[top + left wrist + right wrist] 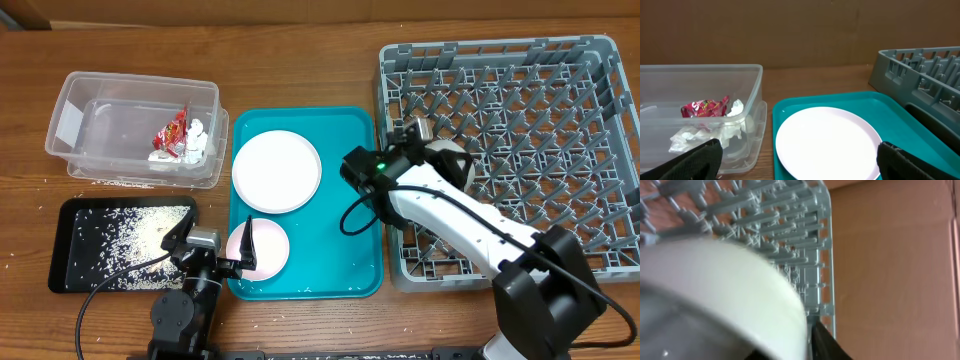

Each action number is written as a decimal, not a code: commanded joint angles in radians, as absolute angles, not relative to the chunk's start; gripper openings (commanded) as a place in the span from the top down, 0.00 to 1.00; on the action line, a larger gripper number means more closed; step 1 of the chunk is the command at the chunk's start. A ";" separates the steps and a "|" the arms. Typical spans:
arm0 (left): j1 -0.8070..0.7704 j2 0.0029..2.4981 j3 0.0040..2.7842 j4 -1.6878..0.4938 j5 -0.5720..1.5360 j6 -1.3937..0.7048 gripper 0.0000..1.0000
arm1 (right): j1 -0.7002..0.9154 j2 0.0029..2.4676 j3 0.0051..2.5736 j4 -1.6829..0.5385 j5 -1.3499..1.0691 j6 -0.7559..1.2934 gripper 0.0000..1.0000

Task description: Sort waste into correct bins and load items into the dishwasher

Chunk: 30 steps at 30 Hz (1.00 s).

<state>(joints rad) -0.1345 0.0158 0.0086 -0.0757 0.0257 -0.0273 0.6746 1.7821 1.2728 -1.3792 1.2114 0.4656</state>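
Overhead view: wooden desk [300, 60] with a teal tray [330, 260] pretty much dead centre. On that tray, a big white plate [276, 170] toward the top and a small pinkish plate [270, 250] down in the lower left corner, plus a few crumbs on the tray floor. Upper left of the frame: clear bin [120, 85] holding a red wrapper [172, 132] and some crumpled tissue [198, 140]. Lower left: black tray [75, 275] dusted with rice [135, 232]. Over on the right, a grey dish rack [540, 110], sitting right up against the teal tray's right edge.

Right hand [428, 138] over the left part of the rack, opening to let go of a white bowl [455, 160] by the look of it. Right wrist view backing that up: blurry bowl rim filling the lower left of the frame, one dark finger [829, 342] tucked just beside it at the bottom, rack pegs behind, brown cardboard wall off to the right. Can't tell whether the bowl touches the rack or hangs just above it.

Left hand [212, 242] at the bottom of the overhead frame, by the lower left corner of the teal tray, just beside the small plate. Left wrist view: fingertips [690, 160] way apart at the two lower corners, so spread wide and gripping nothing. Big plate out in front between them, bin with the wrapper on the left, rack at the right edge.
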 commanded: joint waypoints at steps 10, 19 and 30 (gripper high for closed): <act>-0.124 0.011 0.005 -0.077 0.023 -0.045 0.00 | 0.708 1.792 1.377 -1.525 1.077 0.667 0.93; -0.124 0.011 0.005 -0.077 0.023 -0.045 0.00 | 0.741 1.791 1.405 -1.528 0.932 0.666 0.96; -0.124 0.011 0.005 -0.077 0.023 -0.045 0.00 | 0.892 1.791 1.415 -1.470 0.773 0.667 0.84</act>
<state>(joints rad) -0.1345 0.0158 0.0086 -0.0753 0.0261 -0.0273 0.8658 1.7908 1.3907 -1.4902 0.8520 0.6575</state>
